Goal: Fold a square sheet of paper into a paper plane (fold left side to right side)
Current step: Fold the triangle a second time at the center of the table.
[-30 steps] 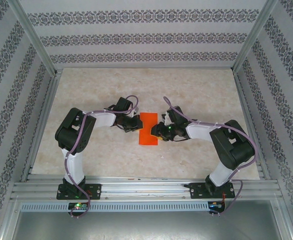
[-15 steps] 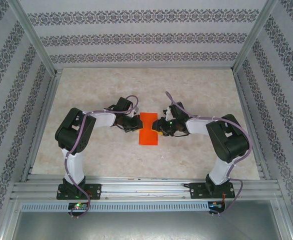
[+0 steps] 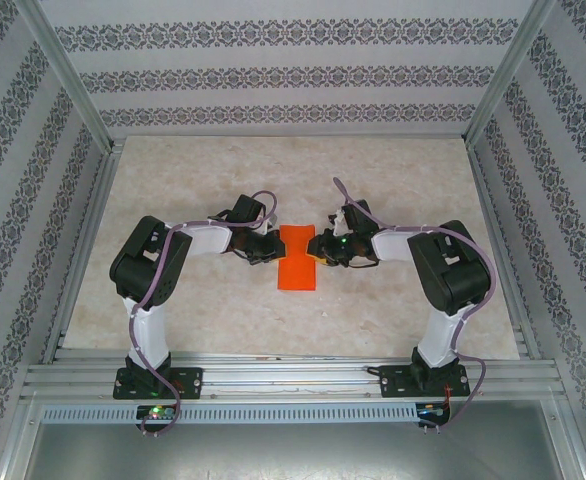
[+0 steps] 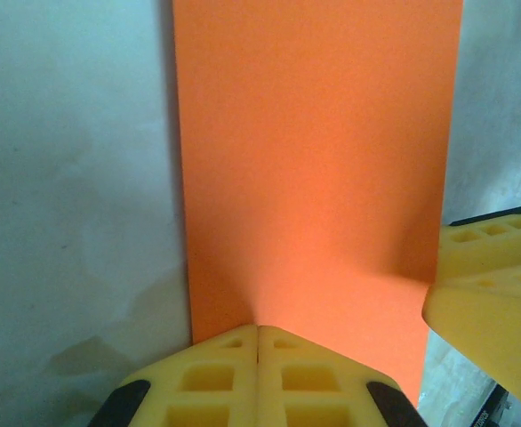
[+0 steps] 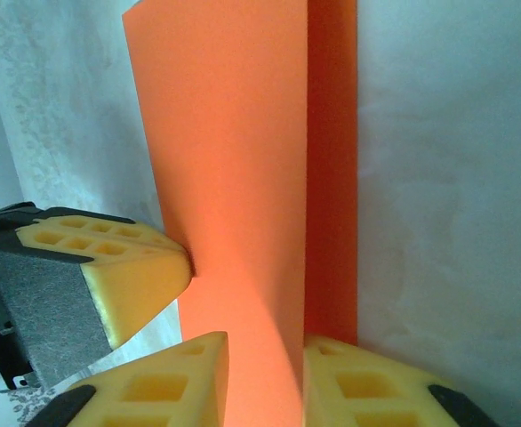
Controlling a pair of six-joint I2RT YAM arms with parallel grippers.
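- Step in hand: you are on the left-to-right fold. The paper (image 4: pixel 314 160) lies on the desk (image 4: pixel 74 178) between the two claws as a narrow, doubled strip. I judge the first fold to be made and its layers being squared up. The plane's nose and wings are not begun.
- Left claw (image 4: pixel 258 342): it is clenched, with its pads pressed together and nothing between them. Its tips rest on the paper's left side and look to be pinning it to the desk.
- Paper layers: the bottom layer (image 5: pixel 332 178) lies flat on the desk. The top layer (image 5: pixel 225 160) stands up off it on the side next to the right claw.
- Right claw (image 5: pixel 265 349): it is at the paper's right side with its jaws partly apart, one pad on either side of the raised top layer. There is a plain gap between the pads, so it straddles the layer rather than gripping it. I cannot tell whether a pad touches the paper.
- Next move, as I see it: shut the right claw on the top layer alone while the left claw pins the paper. Then lay that edge level with the bottom layer's edge and press along the crease.
- Risk: this thin sheet will likely slide or buckle if the pin lifts before the right claw has hold.
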